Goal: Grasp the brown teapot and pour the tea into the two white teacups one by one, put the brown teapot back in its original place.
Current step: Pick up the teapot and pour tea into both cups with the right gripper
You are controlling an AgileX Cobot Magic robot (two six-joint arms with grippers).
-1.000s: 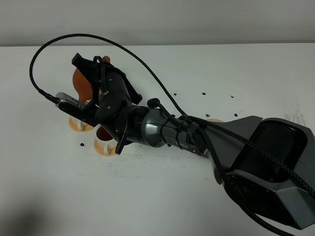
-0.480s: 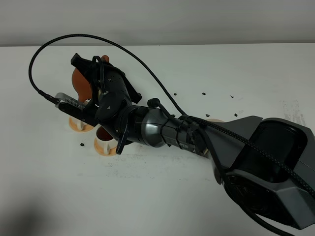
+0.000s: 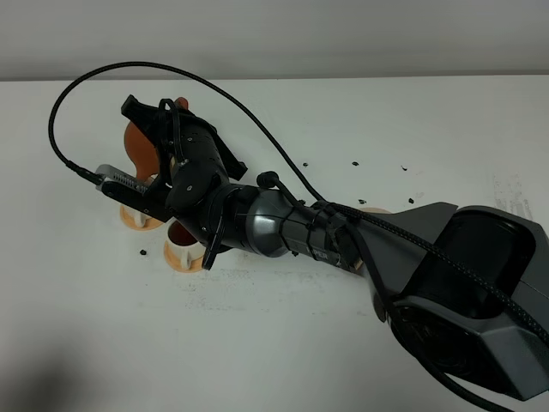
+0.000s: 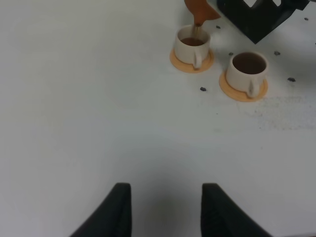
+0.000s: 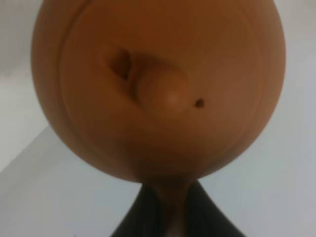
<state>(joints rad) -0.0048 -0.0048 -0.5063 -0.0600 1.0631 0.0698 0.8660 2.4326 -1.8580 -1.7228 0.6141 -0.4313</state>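
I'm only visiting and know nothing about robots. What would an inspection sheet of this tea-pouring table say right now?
Surface: white table, faint grey scuffs.
Job's things: brown teapot tilted, pouring tea into one white teacup; second teacup already holds dark tea; each stands on an orange saucer; what looks like a pale dish peeks from behind the arm.
Clutter: small dark specks scattered about.
Grippers: right gripper shut on the teapot; left gripper open, empty, apart from the cups.
Cables: black cable arcs over the arm.
Surroundings: plain grey wall; nothing else seen.
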